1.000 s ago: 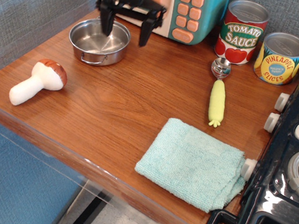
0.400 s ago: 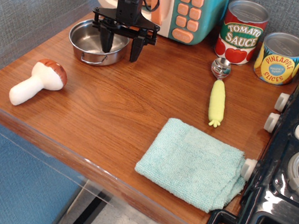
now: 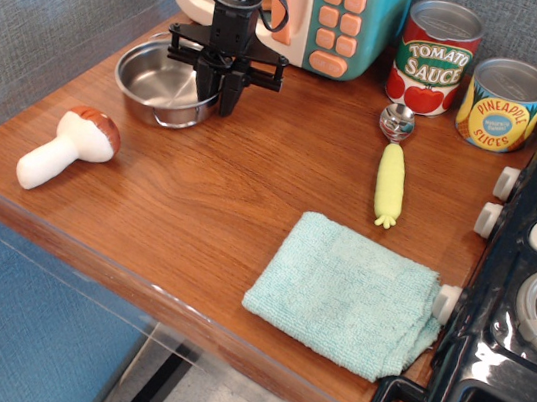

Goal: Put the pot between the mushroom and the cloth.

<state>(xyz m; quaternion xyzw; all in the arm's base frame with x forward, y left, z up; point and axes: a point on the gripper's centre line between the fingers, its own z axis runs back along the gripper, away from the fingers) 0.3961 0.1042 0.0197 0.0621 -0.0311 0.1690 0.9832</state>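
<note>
Your gripper [image 3: 221, 91] hangs at the back left of the wooden counter [image 3: 240, 187], fingers drawn together and pinching the right-hand rim of the pot [image 3: 165, 83]. One finger sits inside the rim, the other outside it. You cannot tell whether the pot's left edge touches the wood.

Pot position: back left, just in front of the toy microwave [image 3: 307, 10], well apart from the cloth [image 3: 345, 295].

Mushroom [image 3: 67, 147] lies on its side near the left front edge, cap toward the pot, white stem pointing to the front left corner. It sits near the pot but not touching.

Cloth lies folded at the front right, its right edge against the black toy stove [image 3: 528, 290].

Also on the counter: a yellow-handled scoop [image 3: 392, 169] lying lengthwise between the cloth and the cans, metal bowl end toward the back. Tomato sauce can [image 3: 435, 57] and pineapple slices can [image 3: 505, 104] stand upright side by side along the back wall.
</note>
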